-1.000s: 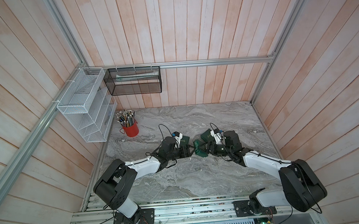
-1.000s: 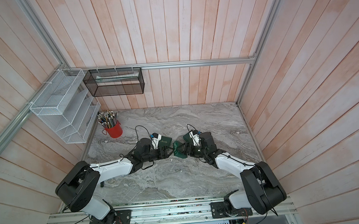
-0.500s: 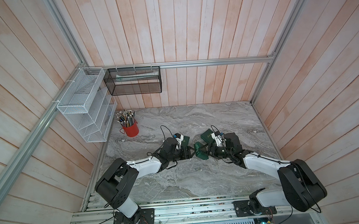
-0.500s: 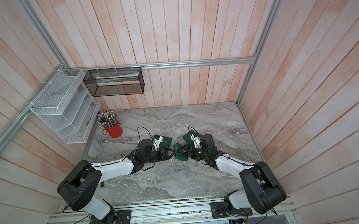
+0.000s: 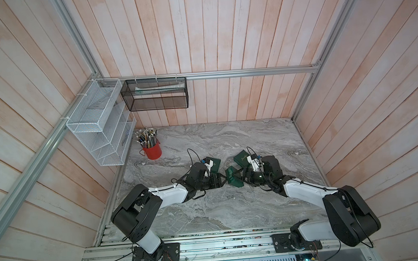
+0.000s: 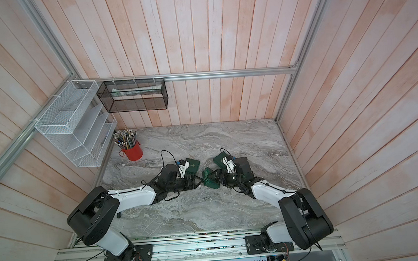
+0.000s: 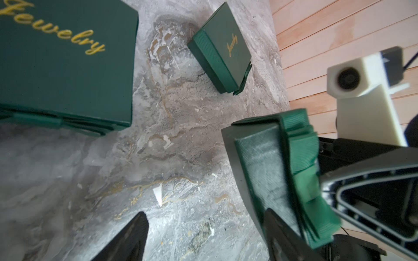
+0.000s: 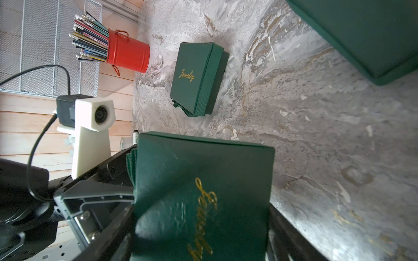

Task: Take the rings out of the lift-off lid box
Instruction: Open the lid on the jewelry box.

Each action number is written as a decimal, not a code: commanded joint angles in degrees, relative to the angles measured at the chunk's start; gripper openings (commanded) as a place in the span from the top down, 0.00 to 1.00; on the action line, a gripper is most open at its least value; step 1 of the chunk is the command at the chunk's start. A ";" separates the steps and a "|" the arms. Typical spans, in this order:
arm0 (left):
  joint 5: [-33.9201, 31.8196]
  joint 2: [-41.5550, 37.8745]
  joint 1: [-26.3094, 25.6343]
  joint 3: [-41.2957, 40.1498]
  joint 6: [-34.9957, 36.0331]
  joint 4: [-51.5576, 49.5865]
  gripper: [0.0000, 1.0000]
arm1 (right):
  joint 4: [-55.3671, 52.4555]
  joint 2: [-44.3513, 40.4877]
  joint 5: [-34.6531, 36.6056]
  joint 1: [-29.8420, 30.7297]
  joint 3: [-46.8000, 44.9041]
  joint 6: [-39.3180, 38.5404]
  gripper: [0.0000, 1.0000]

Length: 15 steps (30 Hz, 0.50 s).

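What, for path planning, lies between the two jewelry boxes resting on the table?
Only bare marble; the left wrist view shows it between near box and far box.

Three green boxes are here: a left box (image 5: 216, 166), a right box (image 5: 240, 157) and a middle box (image 5: 234, 181) between them. One red pot (image 5: 152, 150) with many pencils (image 5: 146, 136) stands at 10 o'clock on the counter (image 5: 208, 210). There are two wire baskets, a white basket (image 5: 98, 123) and a black basket (image 5: 154, 94), and two robot arms, a left arm (image 5: 168, 195) and a right arm (image 5: 303, 190).

Right gripper (image 5: 239, 178) grips green box (image 5: 232, 179); left gripper (image 5: 224, 181) spread just beside; 2 other green boxes (image 5: 215, 164) (image 5: 241, 158) behind.
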 commanded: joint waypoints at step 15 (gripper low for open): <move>-1.44 -0.24 -1.11 -2.21 0.82 -7.05 0.19 | 0.28 0.82 1.32 0.14 0.27 -2.07 0.31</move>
